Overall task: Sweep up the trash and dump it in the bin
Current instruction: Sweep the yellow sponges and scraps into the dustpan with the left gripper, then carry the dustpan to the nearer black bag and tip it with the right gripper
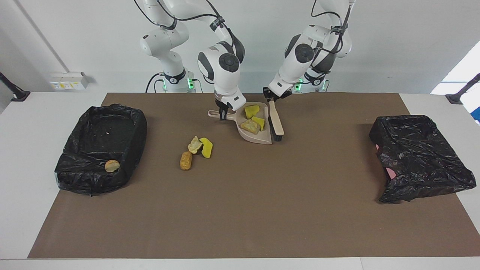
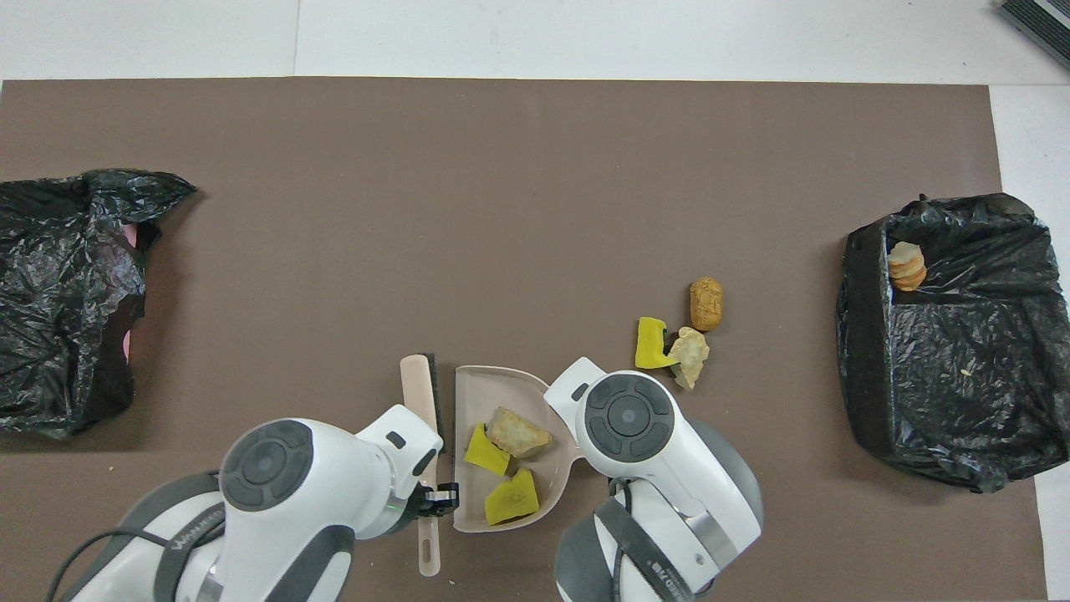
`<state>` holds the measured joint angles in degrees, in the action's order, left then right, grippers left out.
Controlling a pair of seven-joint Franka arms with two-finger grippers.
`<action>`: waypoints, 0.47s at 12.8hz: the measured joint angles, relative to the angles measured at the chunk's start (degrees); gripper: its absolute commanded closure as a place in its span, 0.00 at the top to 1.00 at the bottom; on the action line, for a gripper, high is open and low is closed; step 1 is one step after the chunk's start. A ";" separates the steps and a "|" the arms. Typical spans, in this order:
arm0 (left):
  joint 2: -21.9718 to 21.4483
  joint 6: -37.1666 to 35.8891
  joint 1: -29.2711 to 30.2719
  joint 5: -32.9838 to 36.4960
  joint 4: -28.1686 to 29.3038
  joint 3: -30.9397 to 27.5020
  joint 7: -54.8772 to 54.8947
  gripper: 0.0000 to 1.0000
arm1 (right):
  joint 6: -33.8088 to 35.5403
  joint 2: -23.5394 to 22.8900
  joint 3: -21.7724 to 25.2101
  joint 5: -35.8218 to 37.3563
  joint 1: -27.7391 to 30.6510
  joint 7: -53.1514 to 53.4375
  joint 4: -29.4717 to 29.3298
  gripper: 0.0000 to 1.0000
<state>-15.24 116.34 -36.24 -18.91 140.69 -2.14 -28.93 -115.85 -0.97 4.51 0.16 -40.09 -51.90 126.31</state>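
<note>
Worktop (image 1: pixel 262 210) carries a brown mat; everything sits on it.

Two black-bagged bins: one (image 1: pixel 100 148) at the right arm's end, open, with one pale lump (image 1: pixel 112 165) inside against its wall. The other bin (image 1: pixel 418 157) sits at the left arm's end, bag crumpled over it.

Beige dustpan (image 1: pixel 262 137) lies mid-worktop close to the robots, handle toward the right arm's end. It holds three pieces of trash: two yellow sponge chunks (image 1: pixel 252 111) and one beige lump (image 1: pixel 250 126).

Brush (image 1: pixel 276 122) is just beside the dustpan on the left arm's side, held up off the mat, handle toward the robots.

Loose trash on the mat, farther from the robots than the dustpan and toward the right arm's end: yellow sponge chunk (image 1: pixel 206 147), pale rough lump (image 1: pixel 194 144) touching it, orange-brown oblong lump (image 1: pixel 185 160) just beside them.

Right pincer (image 1: pixel 223 112) is down on the dustpan handle, fingers pinching it.

Left pincer (image 1: pixel 273 98) is around the middle of the brush handle, fingers pressed onto the handle.
</note>
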 measured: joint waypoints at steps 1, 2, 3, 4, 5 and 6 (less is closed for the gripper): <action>-0.04 -2.39 2.84 1.68 -1.49 -0.10 0.18 0.00 | 1.25 1.02 0.08 0.05 1.02 -0.03 -0.29 0.00; -0.04 -3.64 4.58 3.16 -2.20 -0.17 0.19 0.00 | 2.34 2.36 0.11 0.15 2.15 -0.10 -0.49 0.00; -0.04 -3.94 5.96 4.03 -2.36 -0.14 0.19 0.00 | 3.40 4.14 0.15 0.61 3.35 -0.32 -0.69 0.00; 0.01 -3.97 7.06 4.31 -2.35 -0.15 0.20 0.00 | 4.18 6.08 0.17 1.40 4.64 -0.43 -0.82 0.00; 0.05 -3.99 7.73 4.37 -2.31 -0.17 0.25 0.00 | 5.14 8.35 0.21 1.69 6.37 -0.74 -0.94 0.00; 0.07 -4.01 7.94 4.38 -2.28 -0.07 0.25 0.00 | 6.30 10.77 0.26 1.78 8.53 -1.50 -1.05 0.00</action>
<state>-15.17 112.33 -28.30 -14.53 138.42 -2.20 -28.68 -109.55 9.79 4.77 1.94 -31.56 -53.40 125.26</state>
